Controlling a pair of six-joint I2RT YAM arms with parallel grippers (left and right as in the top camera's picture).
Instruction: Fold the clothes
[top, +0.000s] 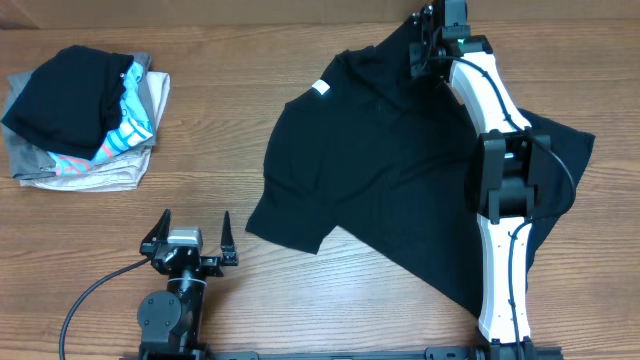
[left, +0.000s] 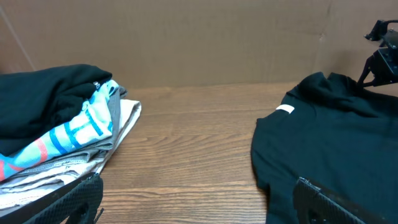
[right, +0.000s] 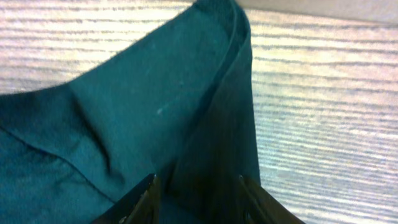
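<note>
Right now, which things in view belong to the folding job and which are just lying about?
Job in hand:
- black T-shirt, spread out, not yet folded
- right gripper, jaws astride the shirt's far edge

Lying about:
- pile of folded garments, far left, apart from the shirt
- left gripper, jaws open, touching nothing

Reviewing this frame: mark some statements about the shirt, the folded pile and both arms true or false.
1. The black T-shirt lies unfolded on the table. True.
2. The left gripper holds a sleeve. False: its fingers are open, empty and apart from the shirt.
3. The right gripper has shirt fabric between its fingers. True.
4. The folded pile sits on the shirt. False: it lies apart, at the table's left.
5. A white label shows at the neck. True.
</note>
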